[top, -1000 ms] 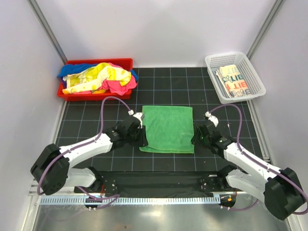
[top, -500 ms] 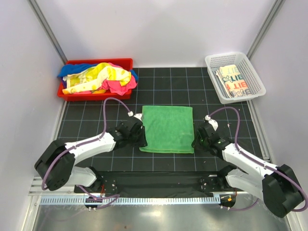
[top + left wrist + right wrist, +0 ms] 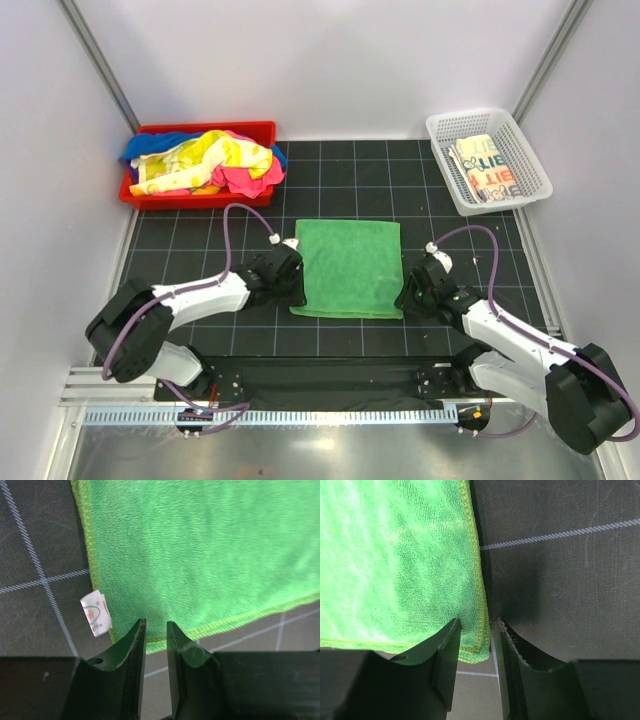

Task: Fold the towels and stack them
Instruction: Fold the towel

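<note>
Green towel [image 3: 350, 268]: looks soft, light, floppy — best pinched at its near corners.
Left gripper [image 3: 155, 625]: jaws nearly shut at the hem; can't tell if pinching.
Right gripper [image 3: 476, 625]: jaws part open at the hem; not pinching.

**Flat green towel [image 3: 350, 268], a gripper at each near corner**

I see it spread mid-worktop [image 3: 180, 250]. My left gripper [image 3: 296, 287] sits at its near left corner, my right gripper [image 3: 404, 296] at its near right corner; whether the left one pinches, I cannot tell. The red tray [image 3: 205, 130] holds heaped towels [image 3: 215, 160]; the white basket [image 3: 532, 165] holds a folded printed towel [image 3: 485, 170].
</note>
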